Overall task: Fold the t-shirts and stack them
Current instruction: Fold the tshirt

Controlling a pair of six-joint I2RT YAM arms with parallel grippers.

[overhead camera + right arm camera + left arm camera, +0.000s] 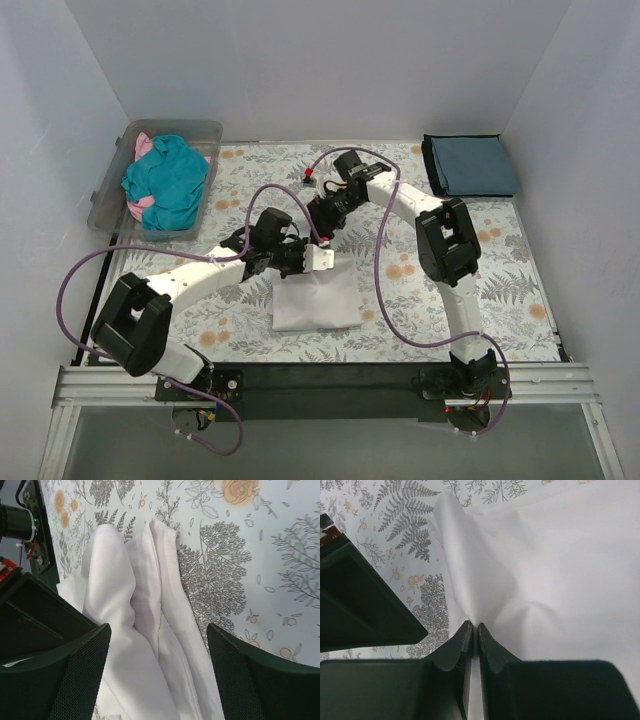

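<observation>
Plain white t-shirt (318, 298) mid-scene. Dark slate-blue t-shirt (470, 165) far right. Bright teal t-shirt (170, 182) and pink t-shirt (143, 147) far left, in a smoky, see-through grey bin (105, 195). Pale surface cover (520, 270) printed with grey ferns, trees and orange flowers. Black left tool (475, 635) and right tool (159, 630); purple cables (60, 292).

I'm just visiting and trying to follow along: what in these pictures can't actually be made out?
Overhead view: the left arm and right arm cover the far edge of the white shirt.
Overhead view: the teal shirt buries most of the pink shirt in the bin; their number is unclear.
Right wrist view: the white shirt runs off the bottom edge, its fold unseen.
</observation>
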